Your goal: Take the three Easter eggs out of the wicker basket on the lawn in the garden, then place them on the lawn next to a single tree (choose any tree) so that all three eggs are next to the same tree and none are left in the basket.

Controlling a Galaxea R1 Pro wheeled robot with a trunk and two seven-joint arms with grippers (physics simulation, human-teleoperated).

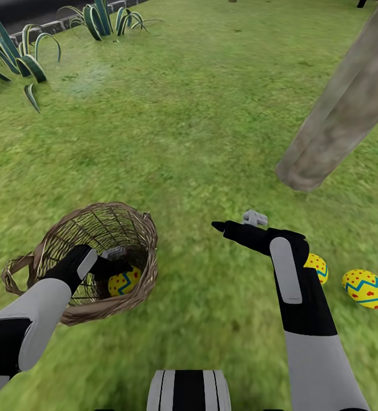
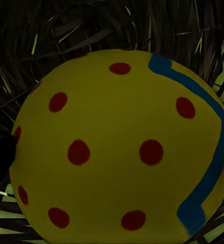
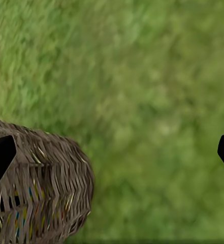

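Observation:
The wicker basket point(image 1: 92, 257) stands on the lawn point(image 1: 189, 125) at lower left and also shows in the right wrist view point(image 3: 38, 183). One Easter egg point(image 1: 124, 281), yellow with red dots, lies inside it. My left gripper point(image 1: 116, 267) reaches down into the basket and is open, its fingertips point(image 2: 0, 162) on either side of that egg point(image 2: 122, 147). Two more eggs lie on the grass at right: one point(image 1: 364, 288) in plain sight, the other point(image 1: 317, 267) half hidden behind my right arm. The tree point(image 1: 343, 108) trunk rises just beyond them. My right gripper point(image 1: 218, 226) hovers open and empty above the grass point(image 3: 112, 152).
Spiky plants point(image 1: 17, 57) grow at the far left and another clump point(image 1: 103, 20) at the back, along a stone border. Open grass stretches between the basket and the trunk. My base point(image 1: 189, 391) shows at the bottom edge.

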